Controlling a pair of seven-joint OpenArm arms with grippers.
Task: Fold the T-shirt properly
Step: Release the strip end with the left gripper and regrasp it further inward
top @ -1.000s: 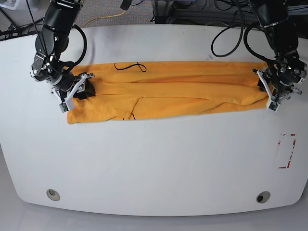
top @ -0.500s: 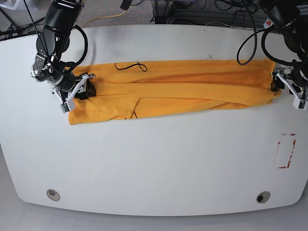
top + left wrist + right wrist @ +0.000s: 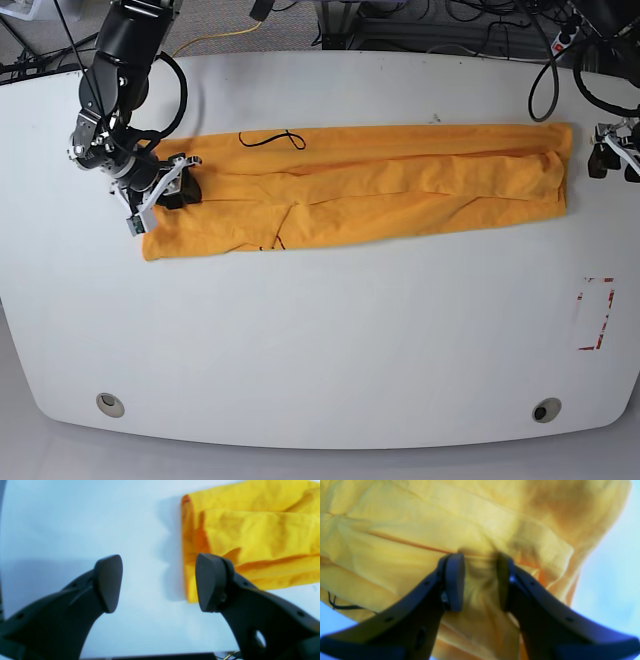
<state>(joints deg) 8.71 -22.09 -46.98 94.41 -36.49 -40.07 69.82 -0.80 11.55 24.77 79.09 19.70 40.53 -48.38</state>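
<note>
T-shirt cloth lies pinched between the right end effector fingers. Left end effector hangs spread wide, empty, just beside the shirt's end over the bench.

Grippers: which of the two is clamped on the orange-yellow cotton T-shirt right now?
The right gripper, pinching a bunch of the orange-yellow cotton T-shirt at its end. The left gripper hangs open over the white table, off the shirt.

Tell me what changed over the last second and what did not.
The left gripper let go of the T-shirt and drew away past its end, jaws now open over bare table. That end now lies flat and spread. The right gripper stays shut on the other end, unmoved.
</note>
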